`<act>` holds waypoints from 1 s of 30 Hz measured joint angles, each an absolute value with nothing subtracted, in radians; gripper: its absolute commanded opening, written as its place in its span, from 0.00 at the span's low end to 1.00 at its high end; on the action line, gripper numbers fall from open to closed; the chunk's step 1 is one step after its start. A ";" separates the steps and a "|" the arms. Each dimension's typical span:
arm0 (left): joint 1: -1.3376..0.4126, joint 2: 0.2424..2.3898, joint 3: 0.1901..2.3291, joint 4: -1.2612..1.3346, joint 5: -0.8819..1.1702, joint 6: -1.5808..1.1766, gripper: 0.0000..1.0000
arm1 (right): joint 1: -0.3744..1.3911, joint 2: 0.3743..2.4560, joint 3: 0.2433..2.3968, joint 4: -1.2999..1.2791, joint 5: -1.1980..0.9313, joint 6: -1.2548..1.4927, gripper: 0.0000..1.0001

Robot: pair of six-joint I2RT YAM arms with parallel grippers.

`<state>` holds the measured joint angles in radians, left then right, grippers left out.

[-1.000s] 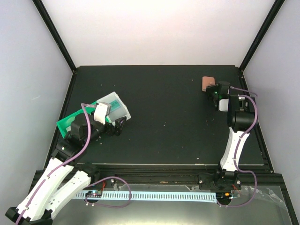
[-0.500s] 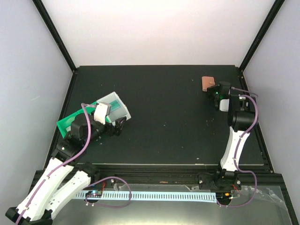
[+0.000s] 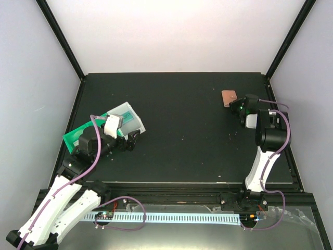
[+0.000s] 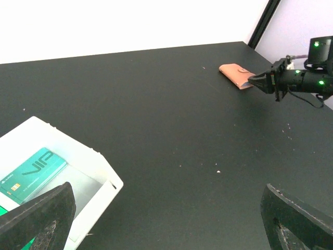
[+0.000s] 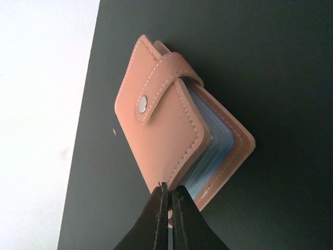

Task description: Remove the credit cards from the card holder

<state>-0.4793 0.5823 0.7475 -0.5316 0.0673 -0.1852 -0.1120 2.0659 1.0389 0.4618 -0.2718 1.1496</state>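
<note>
Early yet: w/ one teal plastic credit card [image 4: 32, 174] in white plastic tray [image 4: 99, 166], must empty snapped-shut salmon-brown leather card holder [image 5: 171, 135] far right of tray, R gripper [image 5: 167, 195] pinched shut at its corner, L gripper [image 4: 166, 221] wide by tray.

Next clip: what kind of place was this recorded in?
Probably a lab robot workcell, not a home or shop: a matte black tabletop boxed in by plain white walls on black frame posts, with a left white robot arm and a right white robot arm bolted at its near edge.
</note>
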 measured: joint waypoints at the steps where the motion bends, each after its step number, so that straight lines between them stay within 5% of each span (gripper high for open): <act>1: -0.479 0.582 0.747 -0.532 0.067 -0.185 0.99 | -0.112 2.043 1.015 0.459 -0.276 1.143 0.01; 15: -0.479 0.595 0.747 -0.532 0.077 -0.219 0.99 | -0.072 1.726 0.643 0.393 -0.381 1.018 0.01; 30: -0.479 0.640 0.747 -0.548 0.147 -0.361 0.96 | 0.264 1.396 0.392 0.183 -0.398 0.914 0.01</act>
<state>-0.4793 0.6399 0.7471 -0.5480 0.1467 -0.3614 0.2642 1.3960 0.3923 0.1829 -0.3977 0.9142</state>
